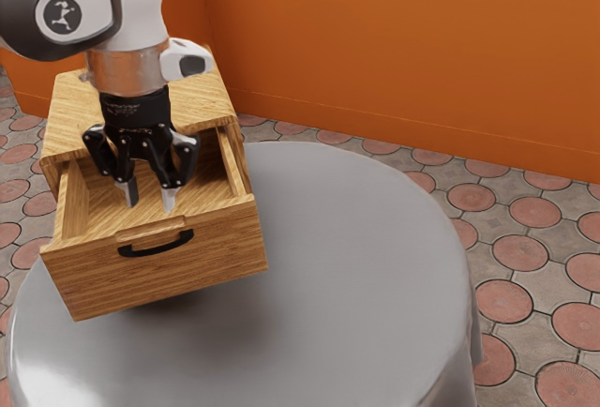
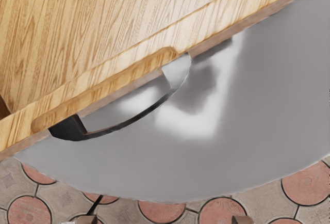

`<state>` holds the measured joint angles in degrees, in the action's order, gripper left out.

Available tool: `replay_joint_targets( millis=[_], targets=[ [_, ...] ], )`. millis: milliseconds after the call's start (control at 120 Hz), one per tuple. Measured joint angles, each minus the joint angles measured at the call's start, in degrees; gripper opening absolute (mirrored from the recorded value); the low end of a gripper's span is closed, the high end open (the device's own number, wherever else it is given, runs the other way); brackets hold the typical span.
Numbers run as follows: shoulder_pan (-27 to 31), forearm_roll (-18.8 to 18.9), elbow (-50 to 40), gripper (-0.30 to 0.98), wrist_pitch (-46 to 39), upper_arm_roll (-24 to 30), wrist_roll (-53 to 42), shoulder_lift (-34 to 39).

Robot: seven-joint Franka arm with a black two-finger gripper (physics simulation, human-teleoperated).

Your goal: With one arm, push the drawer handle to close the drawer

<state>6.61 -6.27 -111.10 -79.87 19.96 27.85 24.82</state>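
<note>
Lining up the approach now, by the look of it, with the push yet to come. Hanging in front of the open drawer (image 1: 108, 217), on the outer side of the front panel (image 1: 220, 248), with the hand (image 1: 150, 195) spread well open and empty. On to the handle (image 2: 67, 129): black, curved, fixed to the panel's outer face, jutting out above the tabletop (image 1: 356, 266). Need to sink to handle height first, then push back toward the cabinet. Dropping straight down from here means ending up outside the drawer, on the handle side.
</note>
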Motion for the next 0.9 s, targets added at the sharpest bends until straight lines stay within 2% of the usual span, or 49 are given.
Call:
replay_joint_targets(
  millis=[100, 208, 317, 425, 517, 817, 900],
  targets=[
    [0.73, -0.78, -1.46, 0.16, -1.22, 0.99, 4.26, 0.66],
    [4.77, -3.55, -2.56, 0.04, -2.05, 1.84, 8.48, 0.5],
    [6.7, -5.31, -2.72, -0.03, -2.35, 3.27, 12.64, 0.76],
    [12.92, -6.12, -2.82, -0.06, -2.57, 8.73, 17.05, 3.01],
    [14.8, -7.59, -5.68, -0.08, -3.03, 11.34, 20.46, 5.5],
    [11.52, -11.76, -21.76, -0.1, -11.79, 10.54, 26.04, 15.54],
    [7.9, -12.35, -24.87, -0.1, -14.66, 7.18, 26.18, 16.66]
  ],
)
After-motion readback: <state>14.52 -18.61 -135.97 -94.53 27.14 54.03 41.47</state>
